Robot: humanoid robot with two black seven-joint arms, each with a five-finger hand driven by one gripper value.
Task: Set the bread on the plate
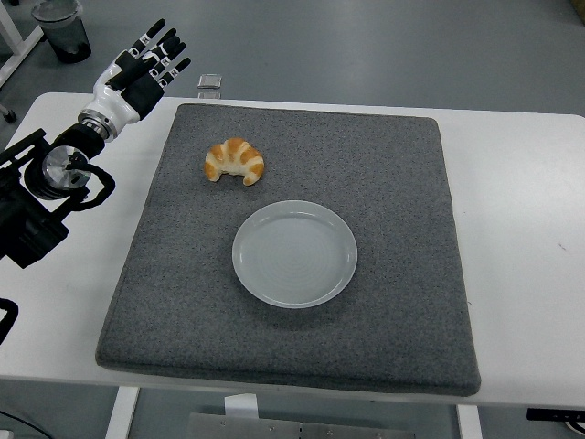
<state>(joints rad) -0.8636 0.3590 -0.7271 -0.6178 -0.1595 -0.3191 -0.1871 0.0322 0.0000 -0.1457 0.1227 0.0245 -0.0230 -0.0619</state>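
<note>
A golden croissant [235,161] lies on the grey mat [384,174], toward its far left. A pale round plate [294,253] sits on the mat in front of it, with nothing on it; a small gap separates the two. My left hand [151,62] is raised over the table's far left corner, to the left of and beyond the croissant, with its fingers spread and holding nothing. My right arm is out of view.
The mat covers most of the white table [521,210]. A small clear object [210,84] lies at the table's far edge, just beyond the mat. A dark bin [62,29] stands on the floor at the far left.
</note>
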